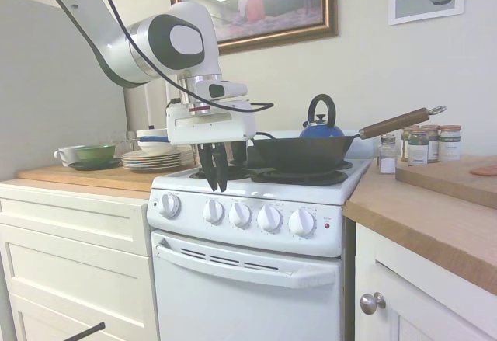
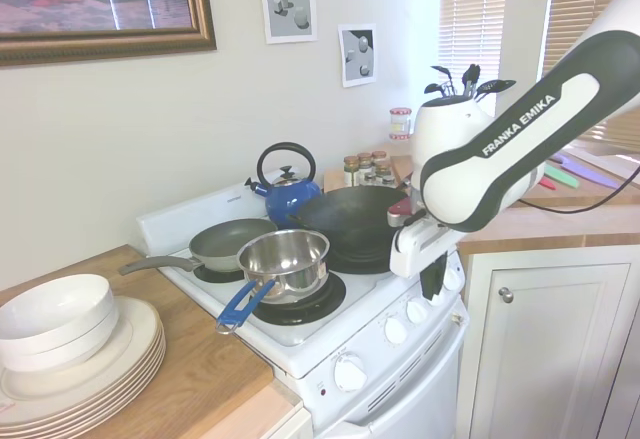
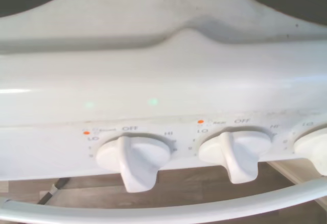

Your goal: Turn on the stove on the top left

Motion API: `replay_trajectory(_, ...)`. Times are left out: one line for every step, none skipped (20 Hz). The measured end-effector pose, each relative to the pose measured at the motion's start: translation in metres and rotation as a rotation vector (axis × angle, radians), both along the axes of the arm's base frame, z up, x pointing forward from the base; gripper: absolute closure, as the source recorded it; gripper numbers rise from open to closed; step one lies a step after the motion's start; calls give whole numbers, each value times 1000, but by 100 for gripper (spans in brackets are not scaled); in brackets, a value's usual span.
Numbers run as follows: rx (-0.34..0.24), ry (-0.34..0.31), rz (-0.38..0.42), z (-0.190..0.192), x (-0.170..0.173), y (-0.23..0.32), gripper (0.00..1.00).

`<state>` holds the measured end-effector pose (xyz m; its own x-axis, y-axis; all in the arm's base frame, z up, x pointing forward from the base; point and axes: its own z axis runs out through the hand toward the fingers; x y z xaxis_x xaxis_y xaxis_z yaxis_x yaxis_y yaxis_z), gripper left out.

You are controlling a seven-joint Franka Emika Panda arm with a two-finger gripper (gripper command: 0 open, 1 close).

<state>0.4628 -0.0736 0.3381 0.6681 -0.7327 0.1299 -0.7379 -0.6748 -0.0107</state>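
**Hand above the stove's knob row**

The stove (image 1: 256, 240) stood at lower centre of the first exterior view, between white cabinets. The hand (image 1: 213, 172) hung at centre left, its dark fingers (image 1: 220, 168) clenched together, grasping nothing, just above the second knob from the left (image 1: 213, 210). In the wrist view, two knobs (image 3: 134, 157) sat beneath "OFF" markings. A black wok (image 1: 303, 153) rested on a burner.

The pincer (image 2: 433, 281), fingers together, hangs over the stove (image 2: 345, 344) knobs' front edge.
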Motion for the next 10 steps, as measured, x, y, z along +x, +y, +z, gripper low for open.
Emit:
replay_trajectory(-1,2,-1,-2,1,-1,100)
replay_trajectory(-3,6,-2,-5,2,-2,100)
replay_trajectory(-6,10,-2,-8,3,-3,100)
replay_trajectory(-8,11,-4,-12,4,-4,100)
replay_trajectory(-8,12,-5,-15,5,-5,100)
replay_trajectory(-9,14,-6,-18,6,-5,100)
replay_trajectory(-10,14,-7,-20,7,-6,100)
replay_trajectory(-12,14,-8,-21,9,-6,100)
replay_trajectory(-14,13,-8,-22,10,-7,100)
replay_trajectory(-15,13,-7,-23,10,-7,100)
